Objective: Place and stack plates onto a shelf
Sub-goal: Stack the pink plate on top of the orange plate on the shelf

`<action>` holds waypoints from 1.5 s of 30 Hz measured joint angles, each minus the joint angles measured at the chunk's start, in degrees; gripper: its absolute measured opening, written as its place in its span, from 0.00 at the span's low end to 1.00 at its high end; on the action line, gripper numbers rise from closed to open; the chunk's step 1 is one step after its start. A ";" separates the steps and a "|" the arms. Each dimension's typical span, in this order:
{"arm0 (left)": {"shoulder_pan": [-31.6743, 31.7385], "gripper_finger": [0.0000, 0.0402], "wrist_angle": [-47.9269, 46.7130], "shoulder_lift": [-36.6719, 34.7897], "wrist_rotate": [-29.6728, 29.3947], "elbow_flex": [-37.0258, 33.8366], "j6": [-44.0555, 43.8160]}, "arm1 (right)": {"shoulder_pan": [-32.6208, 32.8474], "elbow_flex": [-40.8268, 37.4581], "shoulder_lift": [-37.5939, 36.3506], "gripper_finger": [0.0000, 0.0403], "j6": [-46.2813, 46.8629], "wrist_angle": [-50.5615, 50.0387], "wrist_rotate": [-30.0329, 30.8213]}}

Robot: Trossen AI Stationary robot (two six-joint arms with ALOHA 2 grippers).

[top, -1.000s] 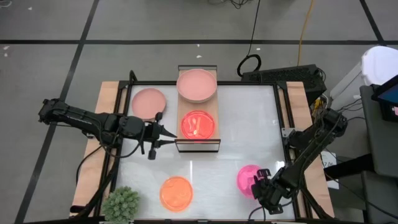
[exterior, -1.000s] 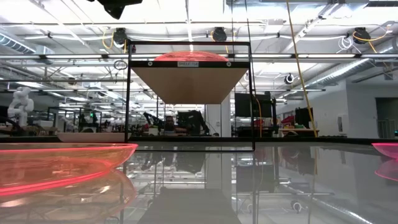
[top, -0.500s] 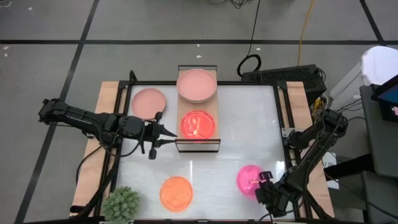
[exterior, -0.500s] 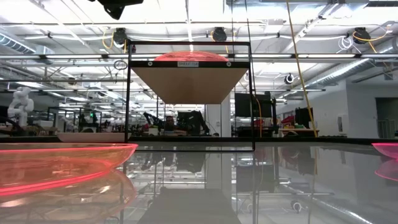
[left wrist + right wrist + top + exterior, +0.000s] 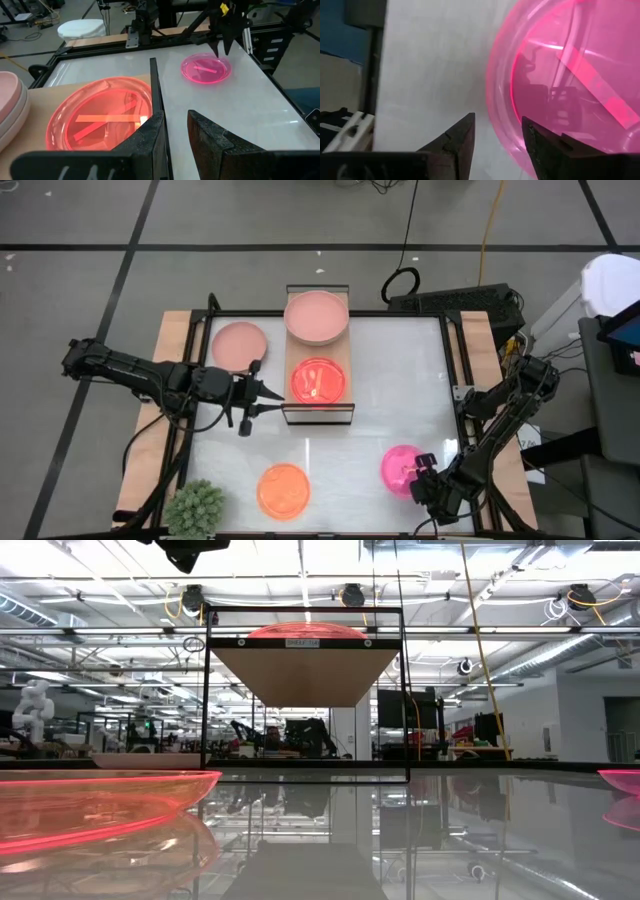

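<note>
Right hand [image 5: 421, 476], fingers narrowly apart, empty, beside pink plate [image 5: 399, 470] near bench's front right corner; left hand [image 5: 268, 398] narrowly parted, empty, by shelf [image 5: 340, 412].

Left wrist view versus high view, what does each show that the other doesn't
Only the left wrist view shows the left gripper close up, fingers apart beside the shelf frame, with no plate between them.

Only the high view shows the orange plate, the plant ball, the dusty pink plate on the table and both whole arms.

Both show the red plate on the shelf, the stacked pink plates beside it, and the hot pink plate with the right gripper at its rim.
</note>
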 joint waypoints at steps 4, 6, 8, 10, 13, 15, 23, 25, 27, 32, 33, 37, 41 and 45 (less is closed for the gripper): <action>0.00 0.23 0.00 0.00 0.02 0.00 0.00 | 0.04 -2.35 0.00 0.36 0.02 2.20 -0.03; -0.01 0.23 0.00 0.00 0.02 0.00 0.00 | 0.04 -3.00 0.00 0.36 0.02 2.70 0.00; 0.00 0.23 -0.02 0.00 0.02 0.00 0.00 | 0.04 -3.13 0.00 0.35 -0.04 2.61 0.00; 0.00 0.23 -0.04 0.00 0.02 0.00 0.01 | 0.07 -3.13 0.00 0.33 -0.62 2.55 0.00; 0.00 0.23 -0.05 0.00 0.02 0.00 0.02 | 0.09 -3.13 0.00 0.27 -1.56 2.53 0.00; -0.01 0.23 -0.05 0.00 0.02 0.00 0.02 | 0.09 -3.13 0.00 0.22 -1.96 2.53 -0.02; 0.00 0.23 -0.07 0.00 0.03 -0.02 0.04 | 0.09 -3.14 -0.02 0.03 -1.97 2.76 -1.46; 0.00 0.23 -0.07 0.00 0.02 -0.02 0.04 | 0.09 -3.13 -0.07 0.01 -1.95 2.75 -1.86; 0.00 0.23 -0.07 0.00 0.04 -0.02 0.04 | 0.09 -3.13 -0.09 0.01 -1.86 2.85 -1.96; 0.00 0.23 -0.07 0.00 0.04 -0.02 0.04 | 0.09 -3.06 -0.21 0.00 -1.49 2.78 -3.04; -0.01 0.23 -0.07 0.00 0.04 -0.02 0.04 | 0.09 -2.96 -0.40 0.00 -1.48 2.69 -3.04; -0.01 0.23 -0.07 0.01 0.04 -0.02 0.04 | 0.09 -1.75 -1.92 0.00 -1.46 2.16 -3.01; 0.00 0.23 -0.07 0.02 0.04 -0.02 0.07 | 0.00 0.46 -3.80 0.00 -1.46 -1.26 -1.24; 0.00 0.23 -0.07 0.02 0.04 -0.02 0.09 | 0.00 3.84 -5.31 0.00 -1.84 -5.57 2.65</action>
